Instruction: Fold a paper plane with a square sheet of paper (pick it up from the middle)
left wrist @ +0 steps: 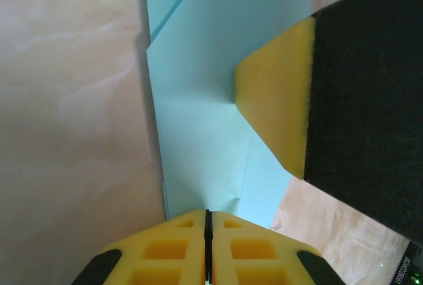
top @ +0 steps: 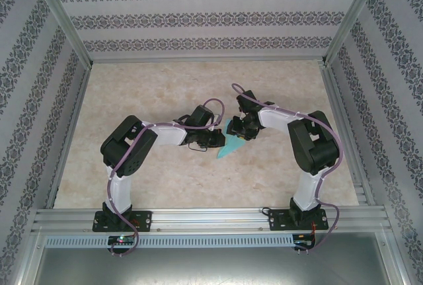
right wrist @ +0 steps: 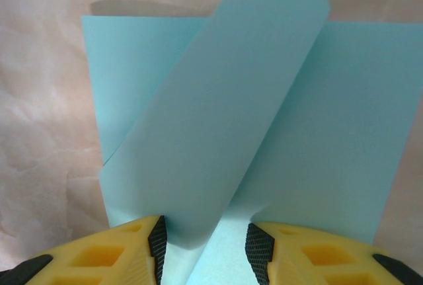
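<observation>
- Left gripper (left wrist: 207, 222) — jaws closed flat together, tips right at the near edge of the square sheet of paper (left wrist: 198, 133). Can't tell if it pinches that edge or just presses it to the table (left wrist: 73, 100).
- The paper lies straight ahead of the left claw and under the right one. It is creased, with one flap turned over on a diagonal.
- Right gripper (right wrist: 206, 239) — jaws partly apart, gripping nothing. The raised flap's lower end sits loose between its fingers. One yellow pad (left wrist: 274, 100) is on or just over the sheet, ahead-right of the left claw.
- Step, my read: folding, a corner flap going over. A plane shape is forming.
- Next calls for the left claw to steady the sheet while the right presses the flap flat along the crease. The flap looks springy and may pop back.
</observation>
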Robot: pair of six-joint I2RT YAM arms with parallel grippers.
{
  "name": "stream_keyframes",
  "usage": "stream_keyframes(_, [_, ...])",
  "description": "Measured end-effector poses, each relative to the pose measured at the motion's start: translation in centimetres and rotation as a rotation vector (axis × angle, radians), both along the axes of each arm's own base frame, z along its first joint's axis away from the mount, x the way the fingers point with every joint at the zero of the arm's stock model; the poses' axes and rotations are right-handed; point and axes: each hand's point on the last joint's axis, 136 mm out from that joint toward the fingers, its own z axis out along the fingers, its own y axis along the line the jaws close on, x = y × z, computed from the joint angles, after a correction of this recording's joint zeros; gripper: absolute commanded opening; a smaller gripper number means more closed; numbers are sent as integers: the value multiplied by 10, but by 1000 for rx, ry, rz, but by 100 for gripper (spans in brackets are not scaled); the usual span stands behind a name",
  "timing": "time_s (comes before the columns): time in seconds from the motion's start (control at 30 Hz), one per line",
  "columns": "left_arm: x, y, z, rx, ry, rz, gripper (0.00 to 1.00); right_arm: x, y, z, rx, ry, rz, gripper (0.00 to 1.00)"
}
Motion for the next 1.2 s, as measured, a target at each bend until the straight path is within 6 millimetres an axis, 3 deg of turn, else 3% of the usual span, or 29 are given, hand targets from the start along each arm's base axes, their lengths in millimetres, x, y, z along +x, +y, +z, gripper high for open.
stream_keyframes(0.67, [-1,0,-2,24,27,-4,6,0,-1,-1,-71,-4,7,41])
stream_keyframes(0.9, [-1,1,-3,43,36,-18,4,0,2,14,52,-43,1,42])
stream_keyframes(1.07, [-1,1,-3,52,42,-22,4,-14,-3,30,127,-50,0,42])
stream_keyframes(1.2, [-1,1,-4,56,48,-22,3,-11,5,53,203,-132,50,30])
